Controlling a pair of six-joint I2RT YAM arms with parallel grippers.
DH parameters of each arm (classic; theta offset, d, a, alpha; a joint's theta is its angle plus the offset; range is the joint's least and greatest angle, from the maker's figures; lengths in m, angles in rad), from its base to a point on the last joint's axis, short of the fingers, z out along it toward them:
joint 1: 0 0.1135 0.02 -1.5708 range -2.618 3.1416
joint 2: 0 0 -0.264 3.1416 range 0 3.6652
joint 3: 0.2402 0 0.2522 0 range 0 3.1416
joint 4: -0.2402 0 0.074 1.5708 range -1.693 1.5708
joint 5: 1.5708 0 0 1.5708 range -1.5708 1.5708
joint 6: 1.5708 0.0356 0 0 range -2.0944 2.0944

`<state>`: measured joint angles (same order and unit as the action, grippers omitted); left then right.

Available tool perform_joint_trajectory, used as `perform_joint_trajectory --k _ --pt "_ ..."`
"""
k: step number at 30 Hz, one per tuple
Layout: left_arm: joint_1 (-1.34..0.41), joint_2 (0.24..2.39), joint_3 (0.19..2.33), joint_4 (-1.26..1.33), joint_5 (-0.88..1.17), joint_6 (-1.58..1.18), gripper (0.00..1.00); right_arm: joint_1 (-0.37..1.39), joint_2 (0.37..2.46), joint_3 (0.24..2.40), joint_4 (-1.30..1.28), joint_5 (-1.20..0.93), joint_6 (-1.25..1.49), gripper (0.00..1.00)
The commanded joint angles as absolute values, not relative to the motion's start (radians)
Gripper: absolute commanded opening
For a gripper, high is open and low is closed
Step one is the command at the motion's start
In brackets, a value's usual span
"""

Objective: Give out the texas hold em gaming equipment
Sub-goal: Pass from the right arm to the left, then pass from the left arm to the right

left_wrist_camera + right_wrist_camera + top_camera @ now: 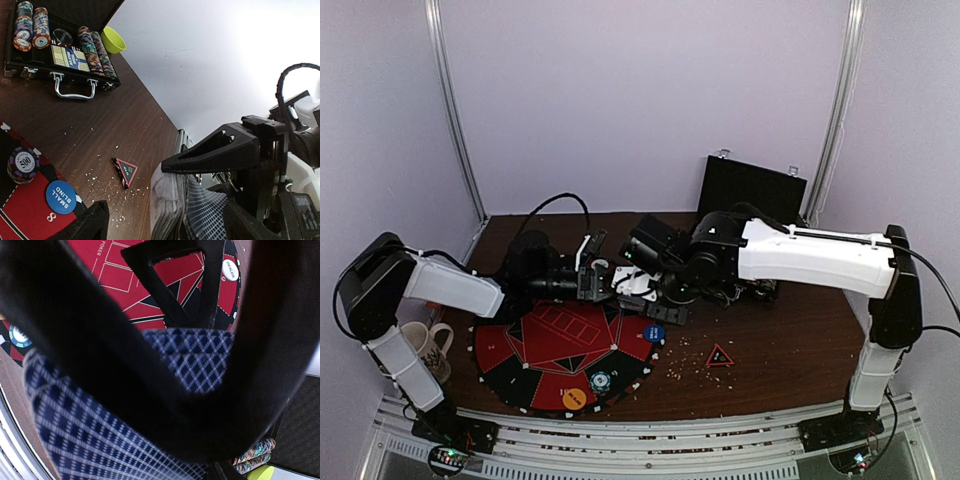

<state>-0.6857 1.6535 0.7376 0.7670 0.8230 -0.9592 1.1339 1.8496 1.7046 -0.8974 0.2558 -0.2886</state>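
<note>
Right fingers (75,340) look pinched on the card deck (172,205), left fingers (90,222) spread wide either side, deck edge-on at 6 o'clock in left wrist view

Passage over the mat's (560,332) far edge is blocked by the left gripper (591,273) and right gripper (638,283), met closely there with a deck (170,205) between them. Bare table (790,345) is found to the right, broken by a triangle (720,356) and crumbs (685,372); the left is occupied by a mug (425,345).
</note>
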Motion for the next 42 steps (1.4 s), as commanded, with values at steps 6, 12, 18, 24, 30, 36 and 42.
perform_joint_trajectory --k 6,12,18,24,30,36,42 --pt "-0.709 1.683 0.827 0.653 0.894 -0.828 0.64 1.148 1.858 1.735 -0.872 0.337 -0.304 0.46" --pt "-0.734 1.692 0.857 0.650 0.949 -0.803 0.44 1.149 1.861 1.740 -0.847 0.362 -0.311 0.45" --pt "-0.744 1.677 0.847 0.715 0.991 -0.812 0.00 1.149 1.853 1.725 -0.829 0.372 -0.315 0.45" --pt "-0.744 1.623 0.856 0.632 0.953 -0.723 0.00 1.147 1.792 1.651 -0.803 0.255 -0.311 0.99" --pt "-0.744 1.580 0.917 0.362 0.902 -0.517 0.00 1.126 1.717 1.534 -0.660 0.183 -0.334 1.00" --pt "-0.744 1.593 0.922 0.367 0.910 -0.544 0.00 1.121 1.726 1.523 -0.643 0.199 -0.356 0.98" --pt "-0.745 1.609 0.892 0.492 0.916 -0.645 0.00 1.120 1.683 1.453 -0.585 0.226 -0.372 0.84"
